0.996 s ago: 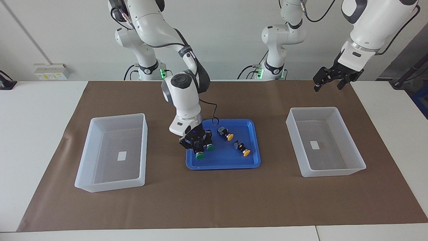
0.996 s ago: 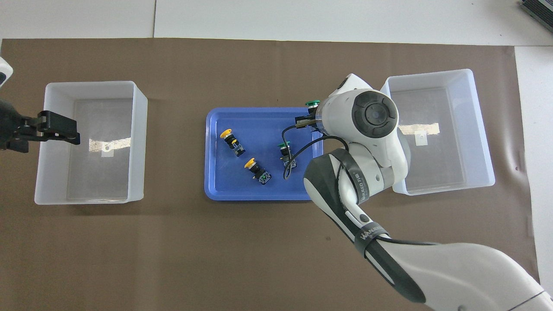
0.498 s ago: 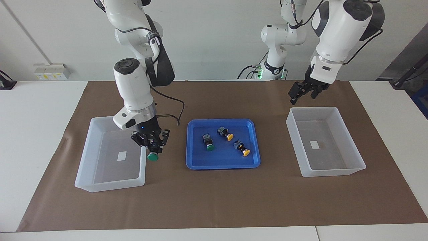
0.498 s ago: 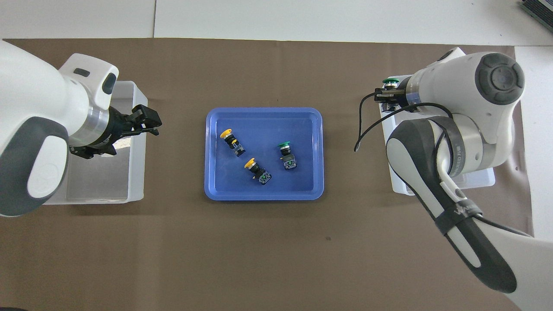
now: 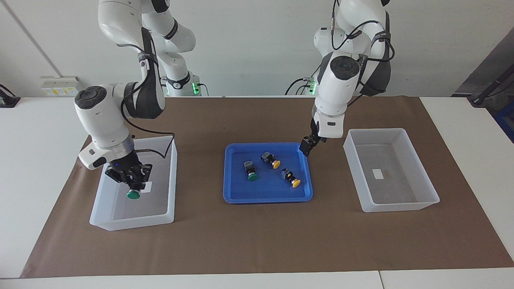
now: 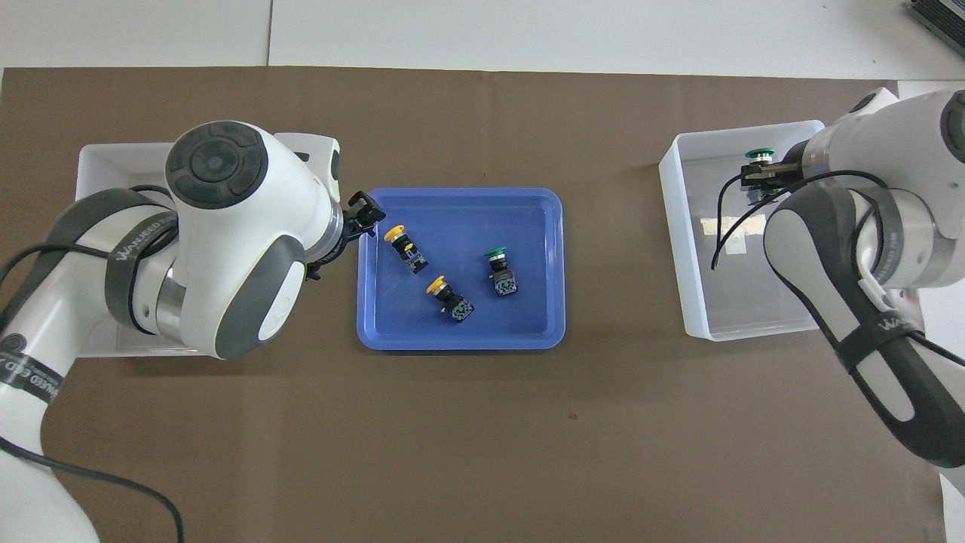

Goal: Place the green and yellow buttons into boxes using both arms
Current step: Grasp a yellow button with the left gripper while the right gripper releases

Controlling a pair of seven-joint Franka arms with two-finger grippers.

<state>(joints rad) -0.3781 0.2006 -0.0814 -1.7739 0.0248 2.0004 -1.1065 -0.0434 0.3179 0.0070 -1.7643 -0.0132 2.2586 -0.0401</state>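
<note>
My right gripper (image 5: 134, 184) (image 6: 756, 176) is shut on a green button (image 5: 133, 195) (image 6: 760, 154), cap sideways, over the inside of the box (image 5: 132, 220) (image 6: 675, 249) at the right arm's end. My left gripper (image 5: 306, 147) (image 6: 367, 217) hangs open over the blue tray's (image 5: 267, 196) (image 6: 460, 339) edge toward the left arm's end, holding nothing. In the tray lie one green button (image 5: 251, 176) (image 6: 495, 255) and two yellow buttons (image 5: 276, 163) (image 5: 296, 183) (image 6: 435, 284) (image 6: 393, 234). The other box (image 5: 395, 206) (image 6: 94, 154) holds only a white label.
Brown paper (image 5: 257, 241) covers the middle of the white table, and the tray and both boxes stand on it. The left arm's elbow and wrist cover most of its box in the overhead view.
My right gripper has carried the green button from the tray to over its box. My left arm has swung from beside its own box to the tray's edge.
</note>
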